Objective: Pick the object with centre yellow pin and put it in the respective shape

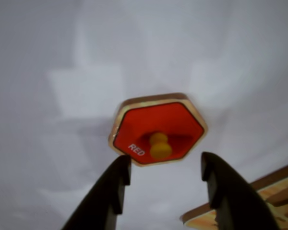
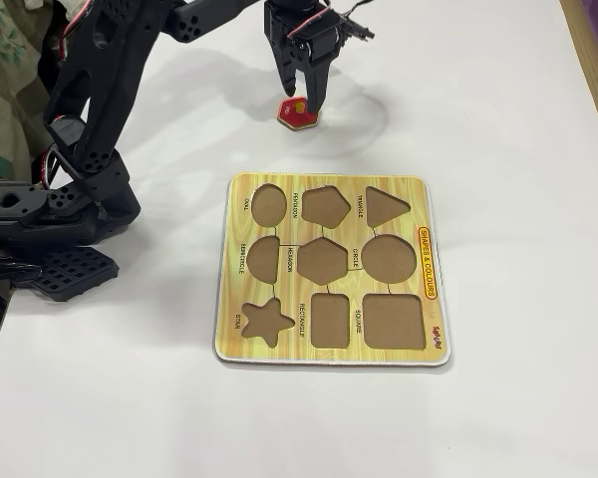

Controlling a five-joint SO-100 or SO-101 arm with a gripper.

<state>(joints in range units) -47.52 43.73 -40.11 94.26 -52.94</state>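
A red hexagon piece (image 1: 158,127) with a wooden rim, the word RED and a yellow centre pin (image 1: 159,145) lies flat on the white table. In the fixed view the piece (image 2: 299,113) sits beyond the far edge of the board. My gripper (image 1: 165,165) is open, its two black fingers hovering just above and on either side of the pin, not touching it. In the fixed view the gripper (image 2: 303,96) points down over the piece. The wooden shape board (image 2: 331,271) has empty cut-outs, with the hexagon hole (image 2: 324,258) in its middle.
The board's corner shows at the lower right of the wrist view (image 1: 273,196). The arm's black base (image 2: 50,229) stands at the left of the fixed view. A wooden strip (image 2: 593,60) runs along the table's right edge.
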